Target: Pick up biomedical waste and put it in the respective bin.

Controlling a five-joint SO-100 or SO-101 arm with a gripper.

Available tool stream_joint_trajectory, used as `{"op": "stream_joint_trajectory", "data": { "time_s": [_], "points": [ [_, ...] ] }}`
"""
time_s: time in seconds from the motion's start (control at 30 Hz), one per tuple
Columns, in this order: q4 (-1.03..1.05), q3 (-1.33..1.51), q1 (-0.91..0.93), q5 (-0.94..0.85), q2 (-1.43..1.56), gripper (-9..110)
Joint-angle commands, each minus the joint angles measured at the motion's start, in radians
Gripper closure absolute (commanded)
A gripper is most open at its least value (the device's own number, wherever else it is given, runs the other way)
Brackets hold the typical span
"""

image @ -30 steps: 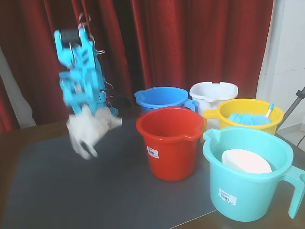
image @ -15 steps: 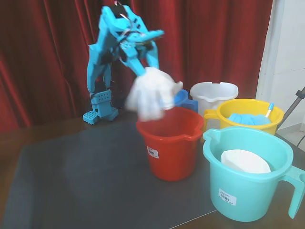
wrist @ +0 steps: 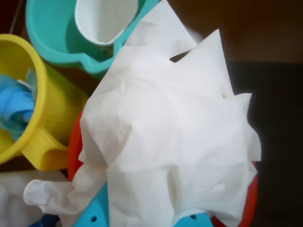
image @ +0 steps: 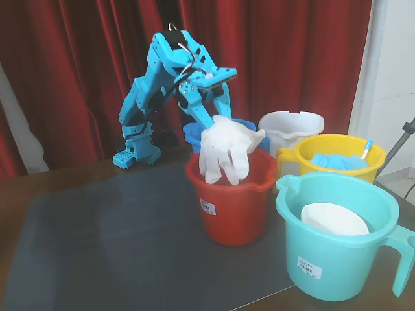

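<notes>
Arm (image: 155, 97) bent forward, fingers (image: 209, 120) gripping white glove (image: 225, 152) over red bucket (image: 233, 201)

Bright cyan plastic arm (image: 152, 97) with black servos and white wiring.

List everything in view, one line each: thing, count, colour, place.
red bin: one, red, centre of the table in the fixed view
teal bin: one, teal, front right, holds a white cup
yellow bin: one, yellow, behind teal bin, holds blue waste
white bin: one, white, back
blue bin: one, blue, behind red bin
glove: one, white, hanging over red bin
table: one, dark
curtain: red, behind
gripper: one, blue, holding the glove
</notes>
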Motion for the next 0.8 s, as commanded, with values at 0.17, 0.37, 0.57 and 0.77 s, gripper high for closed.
{"op": "stream_joint_trajectory", "data": {
  "time_s": [0.17,0.37,0.57,0.77],
  "points": [
    [0.184,-0.044,-0.011,-0.158,0.012,97],
    [0.195,-0.046,-0.014,-0.179,0.023,74],
    [0.235,-0.046,-0.014,-0.187,0.071,79],
    [0.345,-0.04,0.037,-0.551,0.357,99]
  ]
}}
